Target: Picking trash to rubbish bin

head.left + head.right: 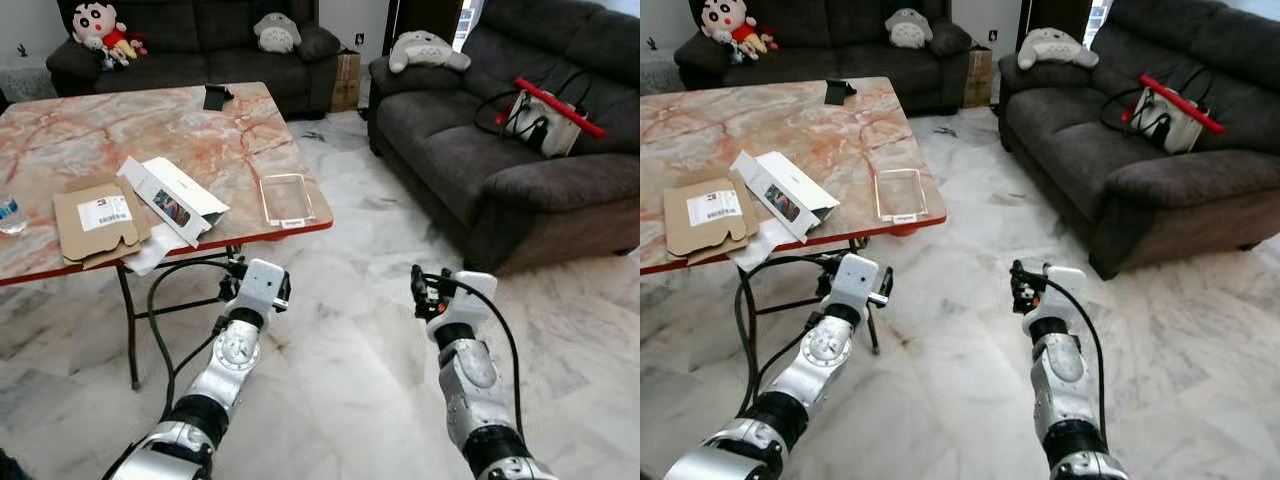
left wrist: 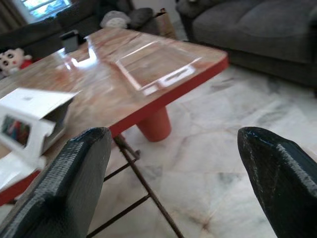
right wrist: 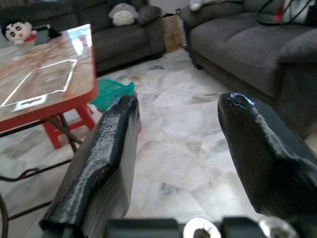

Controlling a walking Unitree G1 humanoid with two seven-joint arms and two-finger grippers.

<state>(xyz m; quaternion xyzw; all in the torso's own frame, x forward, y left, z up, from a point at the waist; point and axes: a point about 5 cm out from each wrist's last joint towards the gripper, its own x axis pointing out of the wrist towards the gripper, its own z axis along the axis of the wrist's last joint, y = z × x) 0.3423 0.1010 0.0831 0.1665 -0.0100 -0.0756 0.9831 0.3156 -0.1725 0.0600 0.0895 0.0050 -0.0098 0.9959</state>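
On the table [image 1: 200, 130], at its left, a flattened cardboard [image 1: 95, 220] is being left lying beside an opened white box [image 1: 172, 200], with crumpled paper [image 1: 150, 250] poking out beneath them at the near edge; these are being taken as the trash, apparently discarded after an unpacking. Further right, a clear tray [image 1: 286, 198] is lying flat near the table's corner. The left claw [image 2: 168, 163] is being held a little above the table's height, just before its near edge, its fingers spread wide with nothing between them, probably in readiness for a reach forward. The box and cardboard are lying to the left of it, near but apart. The right claw [image 3: 178, 148] is being held over the marble floor [image 1: 350, 350], likewise spread and empty, well apart from the trash. No bin is being made out with certainty.
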